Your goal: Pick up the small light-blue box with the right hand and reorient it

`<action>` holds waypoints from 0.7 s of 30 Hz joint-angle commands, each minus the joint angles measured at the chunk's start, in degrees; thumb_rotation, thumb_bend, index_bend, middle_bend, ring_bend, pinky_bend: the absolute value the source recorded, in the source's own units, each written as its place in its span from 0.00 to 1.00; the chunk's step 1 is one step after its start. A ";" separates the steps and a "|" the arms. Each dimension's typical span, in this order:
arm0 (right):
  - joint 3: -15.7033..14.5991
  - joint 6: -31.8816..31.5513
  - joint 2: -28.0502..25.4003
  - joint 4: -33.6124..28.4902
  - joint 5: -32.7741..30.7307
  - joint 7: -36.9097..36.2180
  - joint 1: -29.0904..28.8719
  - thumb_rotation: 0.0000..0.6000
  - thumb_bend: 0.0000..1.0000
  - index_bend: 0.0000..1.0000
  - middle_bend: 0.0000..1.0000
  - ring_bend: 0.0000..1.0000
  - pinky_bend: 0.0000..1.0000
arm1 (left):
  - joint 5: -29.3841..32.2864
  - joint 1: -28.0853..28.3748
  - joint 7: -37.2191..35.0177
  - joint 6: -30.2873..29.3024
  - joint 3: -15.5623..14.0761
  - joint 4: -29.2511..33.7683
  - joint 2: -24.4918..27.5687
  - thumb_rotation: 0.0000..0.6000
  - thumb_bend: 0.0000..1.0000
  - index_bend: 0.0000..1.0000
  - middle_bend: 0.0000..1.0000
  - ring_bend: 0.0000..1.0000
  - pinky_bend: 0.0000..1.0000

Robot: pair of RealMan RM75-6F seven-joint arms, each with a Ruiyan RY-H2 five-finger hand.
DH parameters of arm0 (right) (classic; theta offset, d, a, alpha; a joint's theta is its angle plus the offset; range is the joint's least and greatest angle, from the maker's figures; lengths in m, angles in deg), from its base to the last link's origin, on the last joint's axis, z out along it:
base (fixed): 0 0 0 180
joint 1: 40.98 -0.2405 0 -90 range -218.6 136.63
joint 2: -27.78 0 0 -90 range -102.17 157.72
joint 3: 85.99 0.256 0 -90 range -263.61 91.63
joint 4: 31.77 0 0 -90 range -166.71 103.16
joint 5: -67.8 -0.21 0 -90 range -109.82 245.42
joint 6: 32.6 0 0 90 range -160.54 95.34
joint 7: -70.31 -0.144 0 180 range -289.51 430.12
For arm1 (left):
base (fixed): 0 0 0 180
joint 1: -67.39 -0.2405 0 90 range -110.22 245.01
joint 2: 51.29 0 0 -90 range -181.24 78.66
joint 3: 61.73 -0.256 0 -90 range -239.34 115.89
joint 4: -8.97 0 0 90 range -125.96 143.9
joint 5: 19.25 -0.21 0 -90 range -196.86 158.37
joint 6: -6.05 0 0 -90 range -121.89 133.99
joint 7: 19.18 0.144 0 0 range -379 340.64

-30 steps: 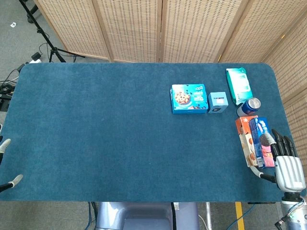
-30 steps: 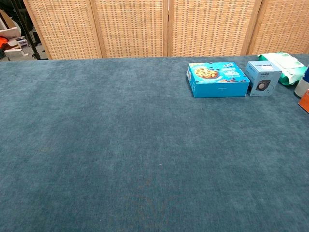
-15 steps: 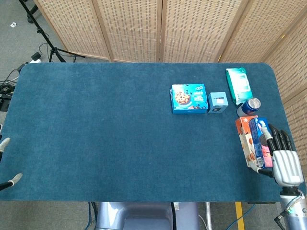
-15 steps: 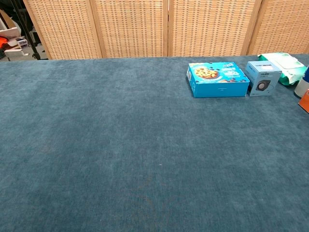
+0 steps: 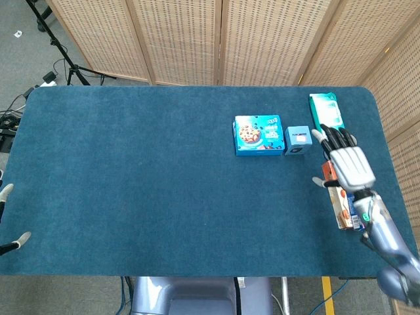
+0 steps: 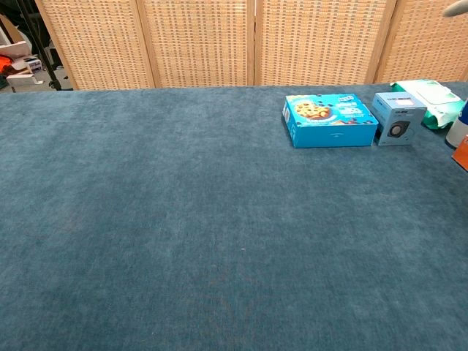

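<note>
The small light-blue box (image 5: pixel 298 140) stands on the blue table, right against the right side of a blue cookie box (image 5: pixel 259 135). The chest view shows the same small box (image 6: pixel 397 117) with a round dark print on its near face. My right hand (image 5: pixel 350 164) hovers just right of the box, apart from it, palm down, fingers spread and pointing away, holding nothing. Of my left hand (image 5: pixel 13 216) only two pale fingertips show at the table's near left edge, spread apart with nothing between them.
A green wipes pack (image 5: pixel 326 110) lies at the far right corner. An orange and pink carton (image 5: pixel 343 209) lies under my right forearm. A can (image 6: pixel 461 124) shows at the chest view's right edge; my hand hides it in the head view. Folding screens stand behind the table.
My right hand has moved level from the table's near right edge and travelled away from me, over the carton and the can, to just right of the small box. The objects have not moved.
</note>
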 commanded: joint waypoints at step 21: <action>-2.52 30.23 23.41 42.48 -10.73 1.88 -23.02 1.00 0.20 0.01 0.03 0.00 0.11 | 7.71 3.44 6.94 5.49 2.71 -0.74 -3.00 1.00 0.00 0.00 0.00 0.00 0.00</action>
